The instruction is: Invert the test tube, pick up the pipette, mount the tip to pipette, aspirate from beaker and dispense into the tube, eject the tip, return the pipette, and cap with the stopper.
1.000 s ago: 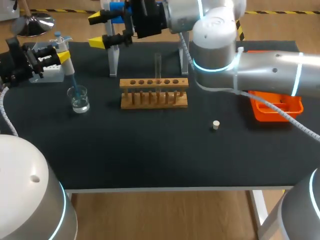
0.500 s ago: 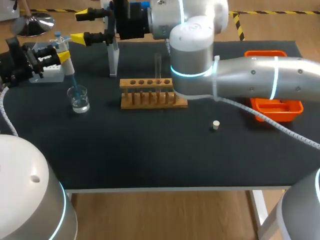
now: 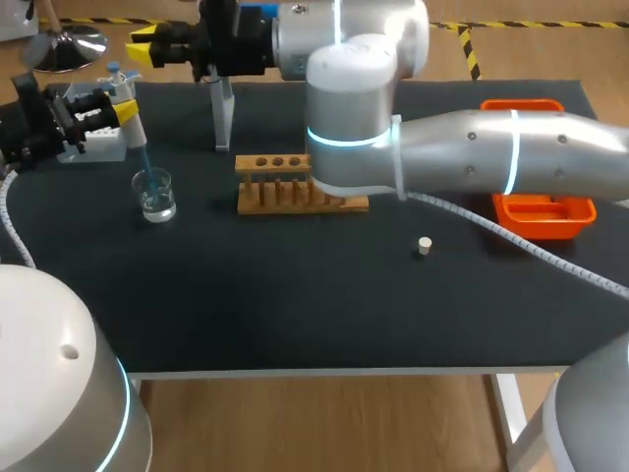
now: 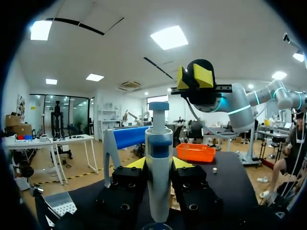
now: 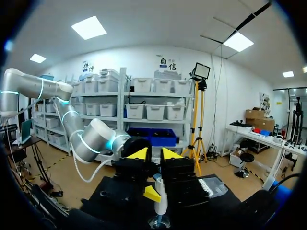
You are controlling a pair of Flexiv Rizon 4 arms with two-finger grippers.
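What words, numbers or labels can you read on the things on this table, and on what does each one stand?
No text can be read on any of the table's things.
pipette: any marks on its body are too small to read.
beaker: no print shows.
wooden rack: no print shows.
orange tray: no print shows.
stopper: no print shows.

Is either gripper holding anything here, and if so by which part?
The left gripper is shut on the pipette, clamping its body below the plunger. The right gripper is open and holds nothing.
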